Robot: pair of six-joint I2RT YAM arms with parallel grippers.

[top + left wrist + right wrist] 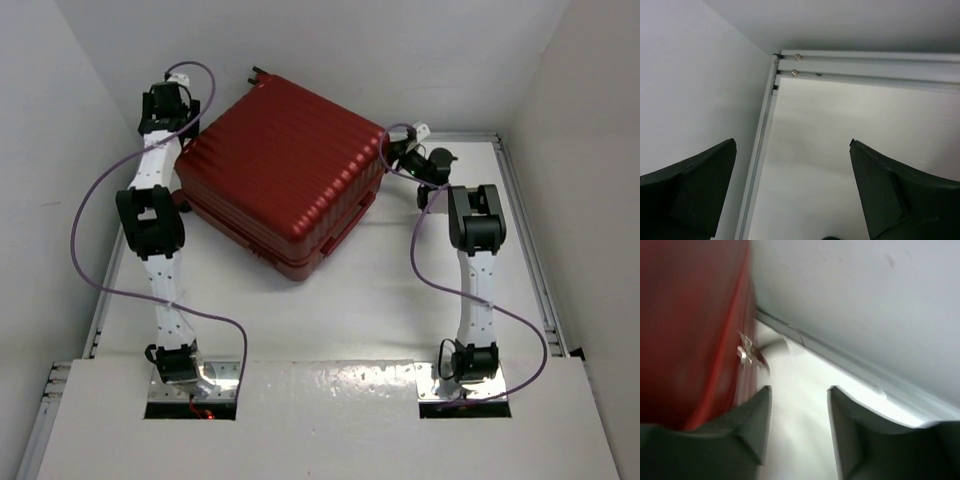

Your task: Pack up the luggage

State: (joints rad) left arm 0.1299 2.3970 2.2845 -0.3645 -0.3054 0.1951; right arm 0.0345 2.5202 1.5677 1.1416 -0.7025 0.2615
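Left side: left gripper (792,143) up by the far corner of the table (330,320), jaws spread wide, nothing between. Middle: luggage (285,170) lying flat and closed on the table, set toward the back. Right side: right gripper (799,390) low beside the luggage's right edge, jaws partly apart, empty, one finger just beside the red shell.

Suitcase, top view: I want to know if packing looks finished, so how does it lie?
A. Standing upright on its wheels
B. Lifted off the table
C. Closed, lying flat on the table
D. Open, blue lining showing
C: the top view shows the dark red suitcase with its two ribbed shell halves together, lying flat on the white table, and no lining is in sight.
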